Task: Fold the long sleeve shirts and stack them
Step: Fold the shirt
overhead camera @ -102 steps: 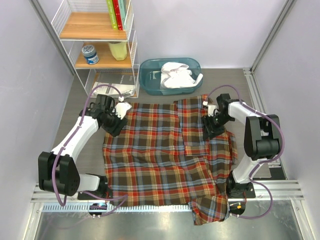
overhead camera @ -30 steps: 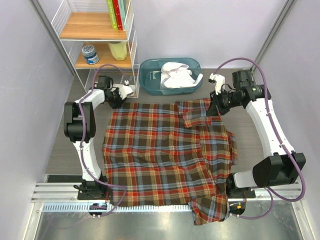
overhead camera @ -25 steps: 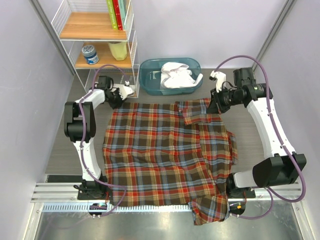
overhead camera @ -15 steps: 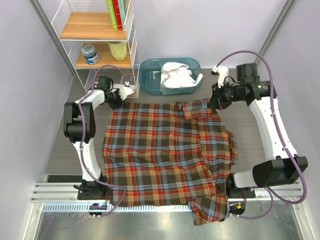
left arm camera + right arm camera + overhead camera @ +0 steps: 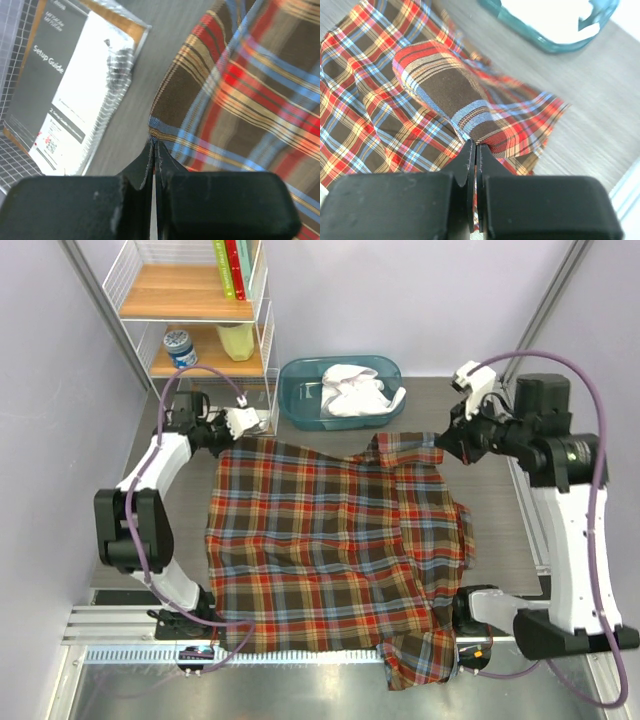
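Observation:
A large plaid flannel long sleeve shirt (image 5: 330, 540) in red, brown, blue and yellow lies spread over the table, one part hanging over the near edge. My left gripper (image 5: 222, 437) is shut on its far left corner (image 5: 156, 131), pinching the hem. My right gripper (image 5: 452, 437) is shut on a fold of the plaid cloth (image 5: 457, 97) at the far right, lifted above the table. A white long sleeve shirt (image 5: 355, 390) lies bunched in the teal bin (image 5: 296, 390).
A wire shelf unit (image 5: 200, 330) with books, a jar and a yellow cup stands at the far left. A setup guide booklet (image 5: 65, 95) leans in its bottom shelf, close to my left gripper. The teal bin's rim (image 5: 530, 36) lies just beyond the right gripper.
The left gripper closed on the shirt's far left corner and drew it slightly outward. The right arm rose and moved right, lifting its pinched fold of plaid.

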